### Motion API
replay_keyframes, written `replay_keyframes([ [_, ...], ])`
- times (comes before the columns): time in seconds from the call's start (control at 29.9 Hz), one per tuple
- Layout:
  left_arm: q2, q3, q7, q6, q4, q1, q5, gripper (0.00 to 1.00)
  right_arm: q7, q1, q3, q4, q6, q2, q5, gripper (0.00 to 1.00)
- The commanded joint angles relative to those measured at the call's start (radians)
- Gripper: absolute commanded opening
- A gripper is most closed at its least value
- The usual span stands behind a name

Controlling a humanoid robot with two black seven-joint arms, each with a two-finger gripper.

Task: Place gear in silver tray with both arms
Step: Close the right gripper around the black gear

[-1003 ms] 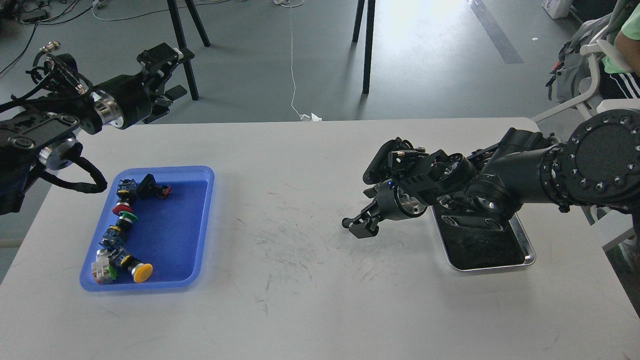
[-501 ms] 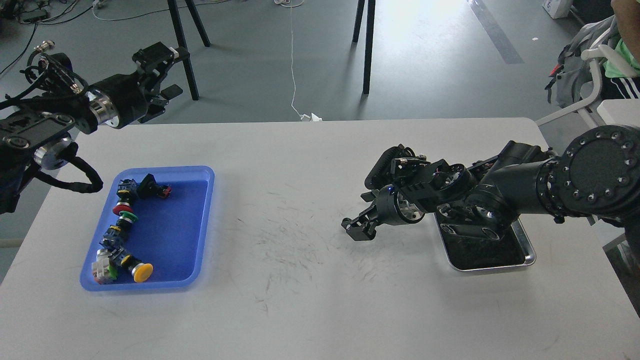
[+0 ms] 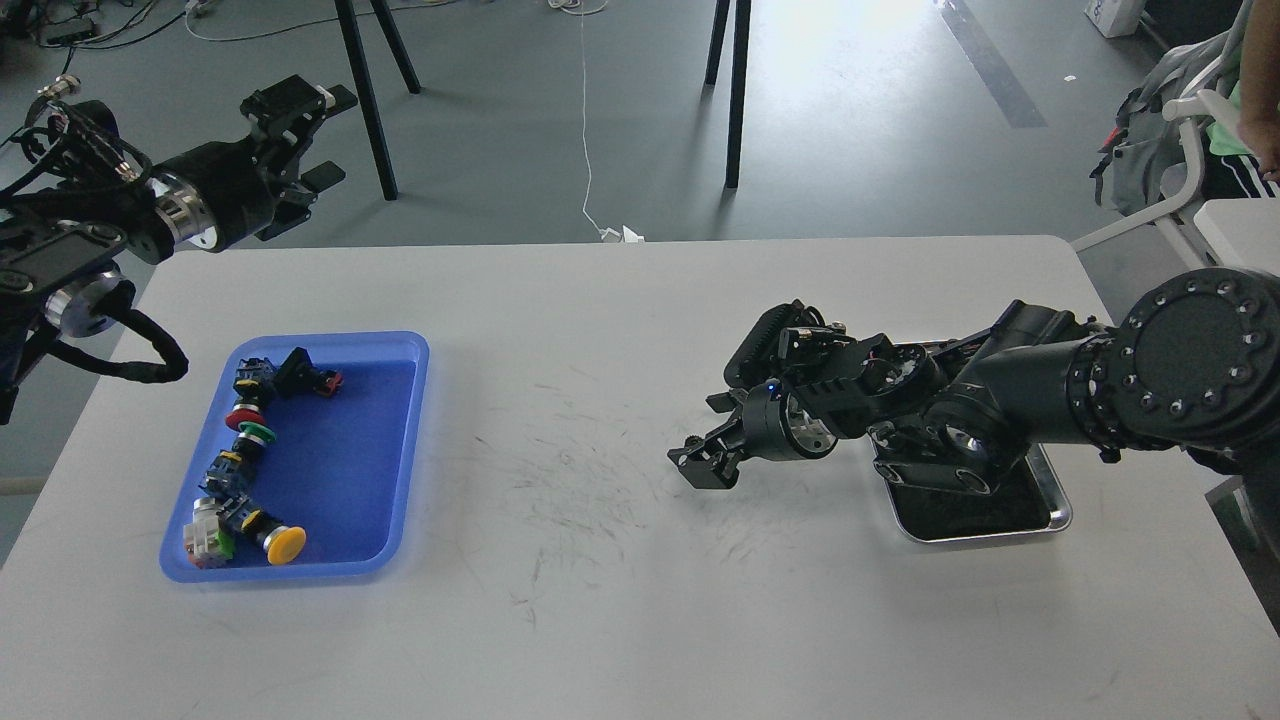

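The silver tray (image 3: 1058,516) lies at the table's right, its dark inside mostly hidden under my right arm. The gear is several small push-button switches (image 3: 250,432) with red, green and yellow caps, lying in a blue plastic tray (image 3: 400,350) at the left. My right gripper (image 3: 700,464) hangs low over the bare table, left of the silver tray. It is dark, its fingers are hard to tell apart, and I see nothing held in it. My left gripper (image 3: 305,135) is raised beyond the table's far left corner, above and behind the blue tray. Its fingers are spread and empty.
The white table (image 3: 600,560) has scuff marks in its middle, between the two trays. Black stand legs (image 3: 735,90) and cables are on the floor behind. A chair and a person (image 3: 1235,110) are at the far right.
My right gripper has moved a little left and down, toward the table's middle. My left arm has drawn back to the left and slightly up. The trays and switches have not moved.
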Motion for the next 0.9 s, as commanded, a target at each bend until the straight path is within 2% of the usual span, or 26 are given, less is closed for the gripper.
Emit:
replay_keyframes([
  [0.0,0.005,-0.012,0.0,-0.001,-0.001,0.0,0.0,0.98,0.0,-0.008,0.0,-0.008,-0.01,0.0,-0.001,0.76],
  [0.53,0.032,-0.02,0.0,-0.001,-0.003,0.001,0.0,0.98,0.0,-0.031,-0.006,-0.022,-0.011,0.0,-0.003,0.5],
  [0.87,0.034,-0.02,0.0,-0.001,-0.004,0.003,0.0,0.98,0.009,-0.031,-0.008,-0.022,-0.009,0.0,-0.003,0.26],
])
